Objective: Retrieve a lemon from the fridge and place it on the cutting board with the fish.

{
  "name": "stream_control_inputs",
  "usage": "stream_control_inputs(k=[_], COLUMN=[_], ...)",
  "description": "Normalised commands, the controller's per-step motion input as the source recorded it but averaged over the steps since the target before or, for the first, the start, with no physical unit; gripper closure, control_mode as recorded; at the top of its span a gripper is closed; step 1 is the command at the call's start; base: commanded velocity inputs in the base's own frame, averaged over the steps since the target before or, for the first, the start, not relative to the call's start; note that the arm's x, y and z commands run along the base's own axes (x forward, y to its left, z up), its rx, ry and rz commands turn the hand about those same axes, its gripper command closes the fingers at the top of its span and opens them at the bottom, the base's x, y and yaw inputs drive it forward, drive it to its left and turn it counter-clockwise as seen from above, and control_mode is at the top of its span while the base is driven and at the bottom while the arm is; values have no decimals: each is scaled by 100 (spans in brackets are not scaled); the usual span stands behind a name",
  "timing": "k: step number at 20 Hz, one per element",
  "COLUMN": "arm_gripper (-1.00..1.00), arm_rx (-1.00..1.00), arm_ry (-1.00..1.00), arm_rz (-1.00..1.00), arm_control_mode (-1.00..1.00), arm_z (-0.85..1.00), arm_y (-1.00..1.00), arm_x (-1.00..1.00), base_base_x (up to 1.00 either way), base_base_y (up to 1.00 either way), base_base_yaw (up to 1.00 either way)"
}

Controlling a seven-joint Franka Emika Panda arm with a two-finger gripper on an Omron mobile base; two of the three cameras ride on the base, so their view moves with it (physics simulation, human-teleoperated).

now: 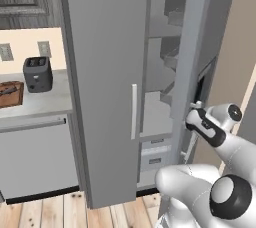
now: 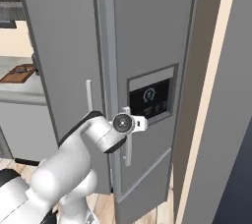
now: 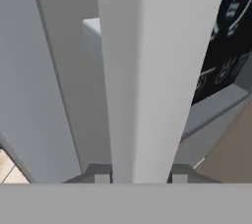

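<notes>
Hand view shows the tool (image 3: 140, 179) clenched around the pale vertical handle (image 3: 147, 80) of the fridge (image 3: 44, 85), one dark fingertip (image 3: 101, 175) on each side of the bar and the dark dispenser panel (image 3: 231, 36) at two o'clock. Left base view has the fridge's right door (image 1: 187, 57) swung partly open on grey shelves (image 1: 160, 92), while at nine o'clock the cutting board (image 1: 11, 94) sits on the counter (image 1: 35, 103) beside a dark toaster (image 1: 38, 74).

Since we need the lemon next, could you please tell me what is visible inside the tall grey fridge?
Through the part-open right door of the tall matte grey fridge, pale grey shelves and low drawers show. No lemon is visible; both doors hide most of the interior.
</notes>
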Motion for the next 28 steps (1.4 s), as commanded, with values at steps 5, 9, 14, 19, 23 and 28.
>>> stream_control_inputs(k=[5, 9, 14, 19, 23, 28], arm_gripper=[100, 100, -100, -100, -100, -100], arm_rx=[0, 0, 0, -1, -5, -7], arm_ry=[10, 5, 1, 0, 0, 0], arm_rz=[9, 5, 0, 0, 0, -1], arm_control_mode=[-100, -100, -100, -100, -100, -100], arm_z=[0, 0, 0, 3, 23, 33], arm_y=[-100, -72, -12, 0, -1, -2], arm_x=[-34, -14, -4, -13, -34, -44], base_base_x=[0, 0, 0, 0, 0, 0], base_base_y=[0, 0, 0, 0, 0, 0], base_base_yaw=[0, 0, 0, 0, 0, 0])
